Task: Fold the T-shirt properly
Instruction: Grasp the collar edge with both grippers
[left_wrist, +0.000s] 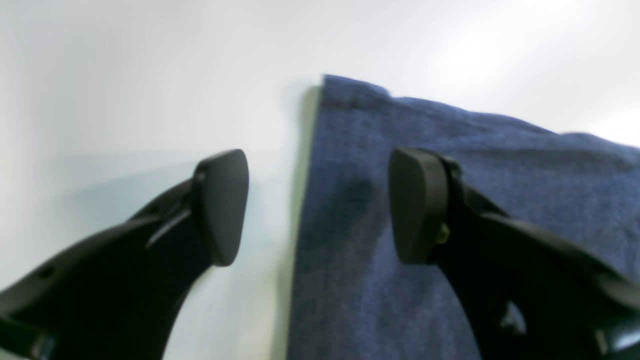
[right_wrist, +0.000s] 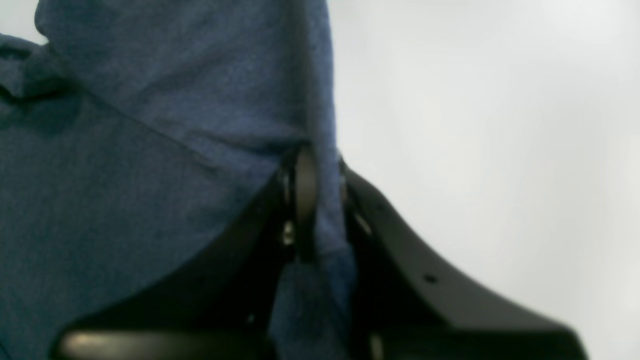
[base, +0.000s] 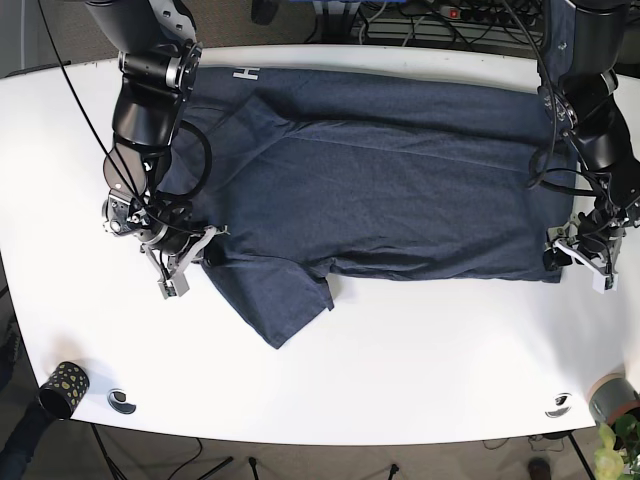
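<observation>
Navy T-shirt (base: 390, 190): flat on white bench (base: 400, 350).
Right pincer (right_wrist: 320, 200): clamped on sleeve edge.
Left pincer (left_wrist: 320, 205): agape astride hem; close before lifting.

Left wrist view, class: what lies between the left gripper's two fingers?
The T-shirt edge and a strip of bare white table. One of the left gripper fingers sits over table, the other over cloth.

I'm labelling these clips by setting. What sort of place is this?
Probably a robotics lab: a white table carrying a blue T-shirt, cables and a power strip behind it, tripod legs underneath.
</observation>
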